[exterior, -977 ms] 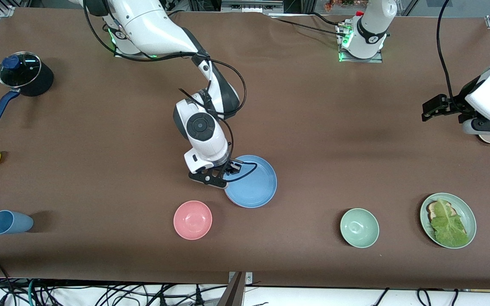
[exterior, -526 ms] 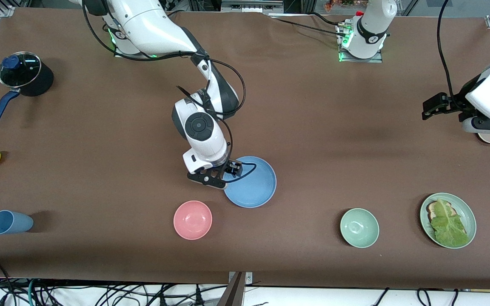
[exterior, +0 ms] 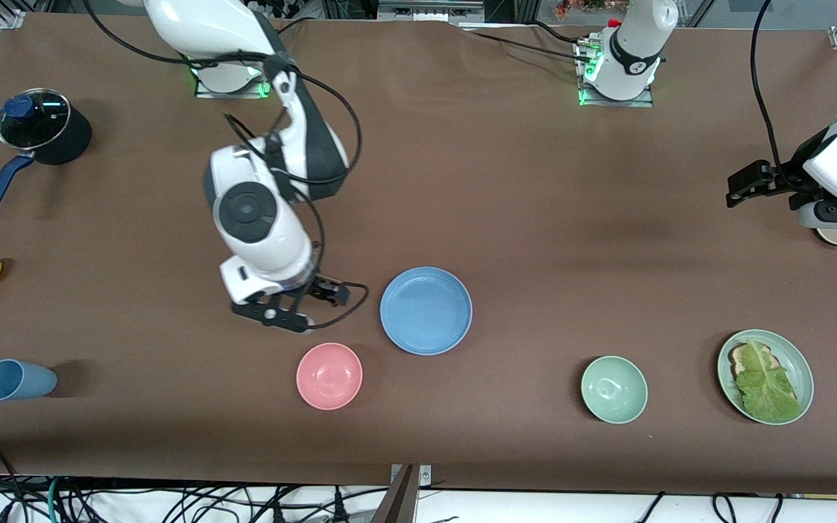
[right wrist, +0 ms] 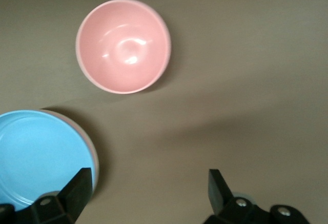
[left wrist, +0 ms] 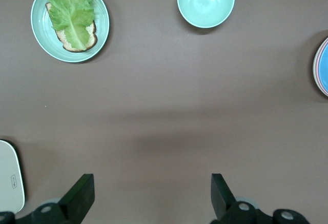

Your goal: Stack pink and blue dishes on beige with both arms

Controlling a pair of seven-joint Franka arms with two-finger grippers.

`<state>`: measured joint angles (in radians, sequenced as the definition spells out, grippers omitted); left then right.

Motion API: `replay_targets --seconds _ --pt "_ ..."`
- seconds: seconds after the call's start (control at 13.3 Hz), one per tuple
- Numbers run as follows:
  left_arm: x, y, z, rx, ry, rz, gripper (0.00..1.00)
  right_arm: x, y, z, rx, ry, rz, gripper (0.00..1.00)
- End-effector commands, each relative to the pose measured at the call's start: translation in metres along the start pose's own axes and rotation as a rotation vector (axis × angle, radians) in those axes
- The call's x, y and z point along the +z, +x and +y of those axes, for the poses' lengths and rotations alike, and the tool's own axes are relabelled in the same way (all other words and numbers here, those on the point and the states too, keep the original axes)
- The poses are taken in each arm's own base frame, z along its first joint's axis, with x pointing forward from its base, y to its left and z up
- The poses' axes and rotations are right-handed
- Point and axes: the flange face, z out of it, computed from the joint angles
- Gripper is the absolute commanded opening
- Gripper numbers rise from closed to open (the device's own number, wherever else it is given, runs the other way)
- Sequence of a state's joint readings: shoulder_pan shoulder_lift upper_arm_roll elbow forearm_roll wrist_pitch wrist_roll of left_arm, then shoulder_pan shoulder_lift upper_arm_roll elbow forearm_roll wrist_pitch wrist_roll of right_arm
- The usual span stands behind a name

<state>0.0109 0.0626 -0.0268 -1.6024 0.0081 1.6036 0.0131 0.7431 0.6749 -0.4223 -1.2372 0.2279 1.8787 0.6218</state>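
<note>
Scanning the table (exterior: 535,203), we find the right gripper (exterior: 295,305) spread and empty over bare brown, just beside the blue plate (exterior: 426,310), which tops the stack mid-table with a pink plate (left wrist: 315,70) rim peeking beneath. The left gripper (exterior: 742,185) waits spread near the left arm's end.

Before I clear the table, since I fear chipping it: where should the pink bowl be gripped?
By the rim of the pink bowl, coming straight down from above, one finger inside the wall and one outside. It sits upright, mouth up, and its round, sloped sides likely offer no flat side hold.
</note>
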Motion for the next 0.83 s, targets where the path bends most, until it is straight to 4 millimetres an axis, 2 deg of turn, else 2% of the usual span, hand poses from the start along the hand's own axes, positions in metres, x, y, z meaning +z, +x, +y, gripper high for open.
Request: replay_targets --seconds 0.0,0.15,0.23,0.38,0.45,0.75 --pt "-0.003 -0.001 -0.003 0.020 0.000 0.009 1.00 -0.039 0.000 0.037 0.019 -0.028 -0.056 1.00" --pt "-0.002 -0.001 -0.003 0.021 0.000 0.008 1.00 -0.058 0.009 0.065 -0.056 -0.044 -0.077 1.00" --pt "-0.001 -0.001 -0.003 0.022 0.000 0.006 1.00 -0.060 0.010 0.073 -0.068 -0.061 -0.094 1.00" --pt "0.002 0.000 0.000 0.028 0.001 0.003 1.00 -0.061 0.002 0.075 -0.062 -0.085 -0.140 1.00" --pt "0.005 0.002 0.002 0.032 -0.001 0.000 1.00 -0.071 -0.001 0.082 -0.065 -0.079 -0.154 1.00" --pt "0.005 0.004 0.004 0.034 -0.002 0.009 1.00 -0.118 -0.018 0.138 -0.105 0.007 -0.201 1.00"
